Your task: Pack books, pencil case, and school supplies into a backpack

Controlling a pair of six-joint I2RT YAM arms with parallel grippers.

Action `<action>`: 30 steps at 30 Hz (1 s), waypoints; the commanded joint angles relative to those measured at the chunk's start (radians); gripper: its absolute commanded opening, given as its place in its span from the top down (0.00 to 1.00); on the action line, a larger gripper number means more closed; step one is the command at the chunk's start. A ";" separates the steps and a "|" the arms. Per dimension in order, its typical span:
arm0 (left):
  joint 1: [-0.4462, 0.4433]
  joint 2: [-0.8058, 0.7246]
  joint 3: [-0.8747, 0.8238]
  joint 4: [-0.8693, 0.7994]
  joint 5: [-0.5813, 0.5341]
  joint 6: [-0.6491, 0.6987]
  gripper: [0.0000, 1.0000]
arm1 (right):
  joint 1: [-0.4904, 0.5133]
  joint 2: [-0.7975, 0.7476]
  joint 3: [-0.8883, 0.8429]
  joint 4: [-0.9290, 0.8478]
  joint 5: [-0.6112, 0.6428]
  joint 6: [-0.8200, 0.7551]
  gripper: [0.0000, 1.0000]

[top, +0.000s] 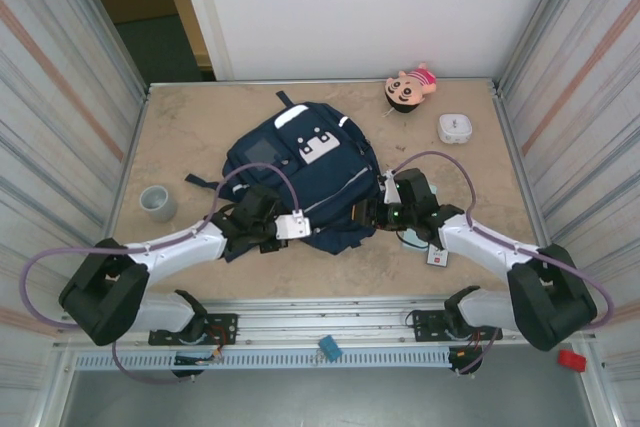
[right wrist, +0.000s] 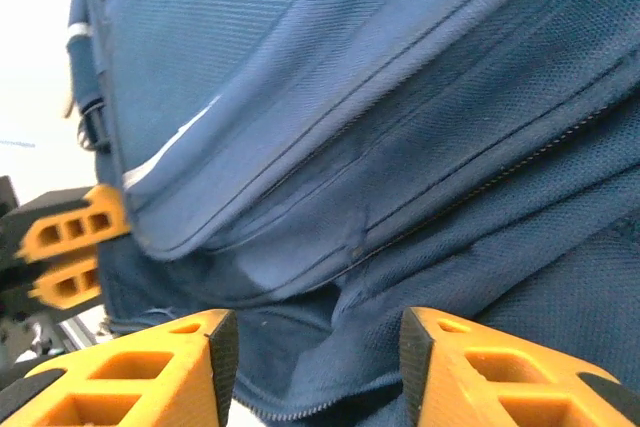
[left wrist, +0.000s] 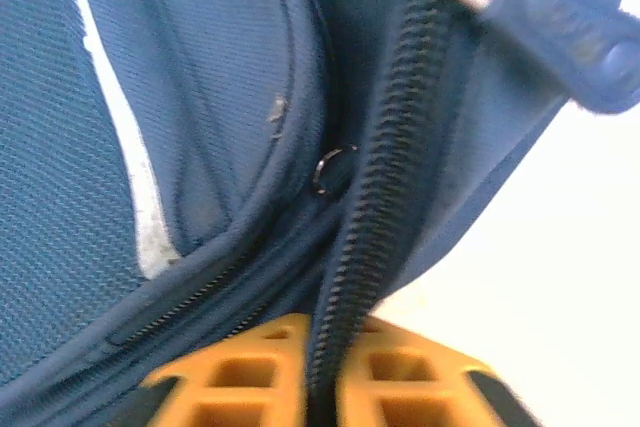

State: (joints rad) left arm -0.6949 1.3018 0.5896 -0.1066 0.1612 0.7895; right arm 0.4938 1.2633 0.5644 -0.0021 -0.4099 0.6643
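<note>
The navy-blue backpack [top: 300, 162] lies flat in the middle of the table, with white patches on its top pocket. My left gripper [top: 303, 230] is at its near edge, shut on the dark zipper band [left wrist: 385, 177] of the backpack [left wrist: 200, 97]; the orange fingers [left wrist: 240, 372] pinch it from both sides. My right gripper [top: 383, 210] is at the bag's right near corner, open, with loose fabric of the backpack [right wrist: 380, 147] lying between its fingers [right wrist: 470, 372]. A pale teal pencil case [top: 411, 239] peeks from under the right arm. A small white pack of school supplies [top: 437, 257] lies beside it. The books are out of view.
A grey cup [top: 157, 202] stands at the left and a white square box [top: 455, 128] at the back right. A pink doll [top: 412, 85] lies at the far edge. Ribbed walls close in both sides. A blue zipper tab [left wrist: 575, 32] hangs near the left gripper.
</note>
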 commanded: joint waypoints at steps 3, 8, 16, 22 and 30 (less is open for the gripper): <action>-0.057 -0.100 0.003 0.042 0.173 -0.131 0.99 | -0.060 0.119 0.038 0.072 -0.045 0.015 0.56; -0.117 -0.142 -0.071 0.203 0.174 -0.269 1.00 | -0.118 0.257 0.145 0.144 -0.128 -0.047 0.57; -0.117 -0.075 -0.094 0.291 0.130 -0.384 1.00 | -0.139 0.175 0.277 -0.146 -0.121 -0.187 0.53; -0.106 -0.077 -0.145 0.400 0.159 -0.434 1.00 | -0.011 -0.028 0.309 -0.468 0.141 -0.209 0.52; -0.069 -0.094 -0.198 0.507 0.229 -0.487 1.00 | 0.266 -0.002 0.373 -0.536 0.264 -0.086 0.55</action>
State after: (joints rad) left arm -0.7673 1.2339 0.3927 0.2798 0.3092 0.3397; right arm 0.7071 1.2247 0.8875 -0.4603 -0.2314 0.5228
